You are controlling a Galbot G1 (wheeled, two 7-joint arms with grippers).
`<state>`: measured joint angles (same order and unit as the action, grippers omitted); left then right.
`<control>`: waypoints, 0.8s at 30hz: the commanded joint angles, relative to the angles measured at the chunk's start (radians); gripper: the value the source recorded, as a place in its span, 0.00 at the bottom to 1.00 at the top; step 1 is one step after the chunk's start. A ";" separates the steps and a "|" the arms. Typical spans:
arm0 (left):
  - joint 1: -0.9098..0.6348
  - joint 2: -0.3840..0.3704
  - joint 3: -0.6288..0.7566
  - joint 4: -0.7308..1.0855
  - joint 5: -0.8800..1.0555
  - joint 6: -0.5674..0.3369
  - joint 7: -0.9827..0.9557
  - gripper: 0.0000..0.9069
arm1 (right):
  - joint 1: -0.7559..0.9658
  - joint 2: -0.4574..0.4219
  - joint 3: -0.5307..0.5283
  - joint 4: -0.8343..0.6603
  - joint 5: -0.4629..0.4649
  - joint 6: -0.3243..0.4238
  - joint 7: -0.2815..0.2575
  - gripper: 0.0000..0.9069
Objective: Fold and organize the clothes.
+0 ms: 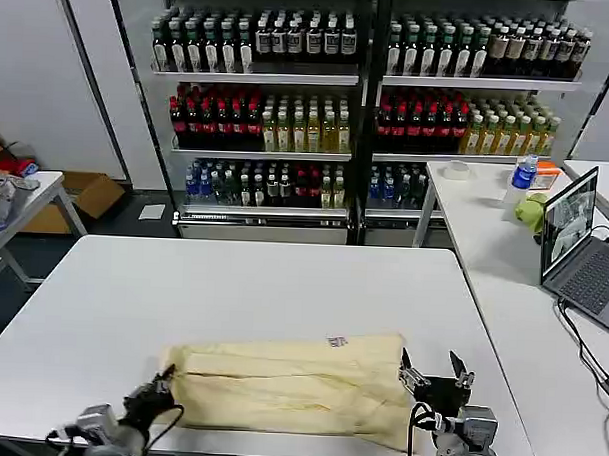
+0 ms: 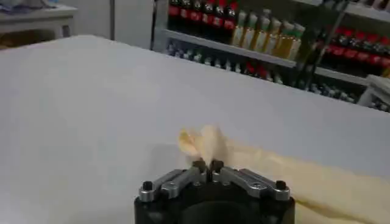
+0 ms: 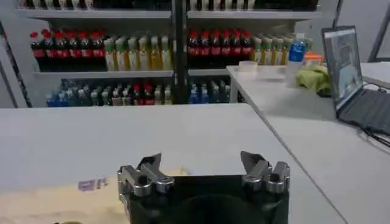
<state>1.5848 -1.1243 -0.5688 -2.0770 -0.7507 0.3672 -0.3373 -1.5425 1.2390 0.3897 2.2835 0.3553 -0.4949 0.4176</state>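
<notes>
The clothes are one cream T-shirt (image 1: 289,388) lying folded into a long band across the near part of the white table (image 1: 232,286), its small neck label (image 1: 338,341) up at the far edge. My left gripper (image 1: 164,381) is at the band's left end, shut on a bunched corner of the fabric (image 2: 204,143); in the left wrist view the left gripper (image 2: 208,164) has its tips together under that tuft. At the band's right end my right gripper (image 1: 435,373) stands open. In the right wrist view the right gripper (image 3: 202,161) holds nothing, and the T-shirt (image 3: 61,201) lies beside it.
A second white table (image 1: 523,286) on the right carries an open laptop (image 1: 579,248), a green lump (image 1: 531,211) and a water bottle (image 1: 525,174). Shelves of drink bottles (image 1: 359,100) line the back wall. Another table (image 1: 26,193) stands at the far left.
</notes>
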 commanded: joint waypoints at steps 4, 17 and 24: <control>-0.091 0.305 -0.346 0.187 -0.268 0.030 0.027 0.01 | 0.016 -0.005 -0.006 0.000 0.004 0.001 -0.004 1.00; -0.111 0.236 -0.300 -0.061 -0.585 0.126 0.009 0.01 | 0.013 -0.022 0.003 0.001 0.010 0.000 -0.006 1.00; -0.086 0.132 -0.170 -0.217 -0.708 0.135 0.005 0.01 | 0.008 -0.030 0.006 0.002 0.010 0.000 -0.006 1.00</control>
<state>1.4939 -0.9036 -0.8368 -2.0697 -1.2059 0.4676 -0.3306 -1.5352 1.2099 0.3954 2.2851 0.3642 -0.4940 0.4116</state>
